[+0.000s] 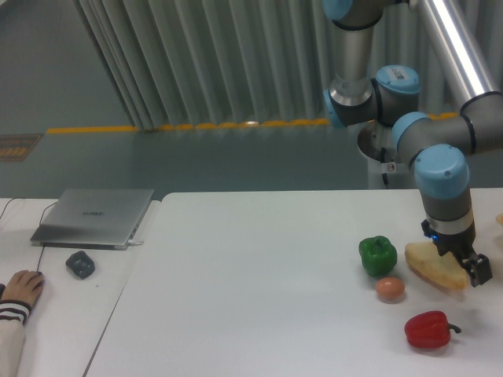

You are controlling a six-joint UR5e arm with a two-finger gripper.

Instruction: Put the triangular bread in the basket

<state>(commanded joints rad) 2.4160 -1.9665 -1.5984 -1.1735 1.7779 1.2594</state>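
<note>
- The triangular bread (430, 265) lies on the white bench (259, 290), just right of the green pepper (377, 254).
- The hand (468, 267) sits at the bread's right end, fingers open well above it, not touching the bread.
- A small brownish egg (390, 288) rests just below the green pepper, near the bread's lower-left edge.
- A red pepper (428, 330) lies further below the green pepper, to its right.

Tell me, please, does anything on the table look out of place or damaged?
Nothing stands out. The triangular bread is whole, below the open pincer; it is not lifted. The green pepper, egg and red pepper sit intact.
</note>
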